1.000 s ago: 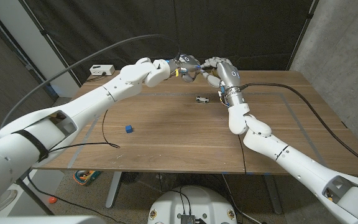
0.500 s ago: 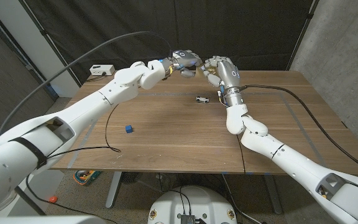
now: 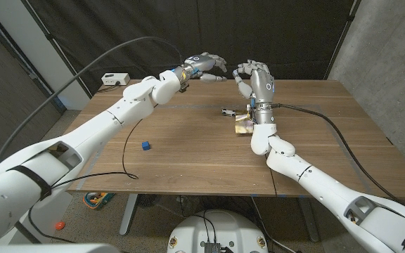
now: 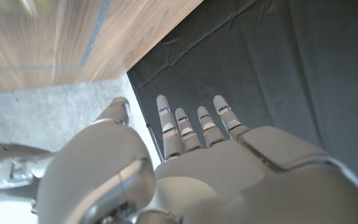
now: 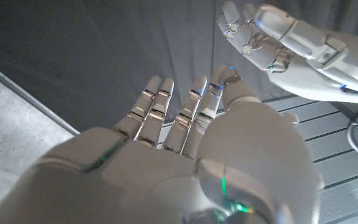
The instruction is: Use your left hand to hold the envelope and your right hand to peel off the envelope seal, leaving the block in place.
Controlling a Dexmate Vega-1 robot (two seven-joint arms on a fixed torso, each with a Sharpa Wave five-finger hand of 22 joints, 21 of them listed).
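Envelope (image 3: 245,124) lies on the wooden table (image 3: 188,147) in the head view, a shiny golden-brown piece just in front of the right forearm, with a small white toy car just beside its far left corner. Neither hand touches the envelope. Up above the table's far edge, the left hand (image 3: 206,65) hangs in the air with fingers spread and nothing in them, and the right hand (image 3: 255,76) faces it, near but apart, fingers loosely curved and apart, empty too. Blue block (image 3: 145,145) sits alone on the table's left part, well apart from the envelope. A white box (image 3: 115,79) rests off the far left corner.

Over to the left wrist view: the left hand (image 4: 197,155) reaches out with fingers straight and apart against the dark curtain (image 4: 278,62).

Right wrist view now: the right hand (image 5: 179,149) has its fingers extended and slightly apart, holding nothing, and the left hand (image 5: 278,37) shows beyond it, also spread.
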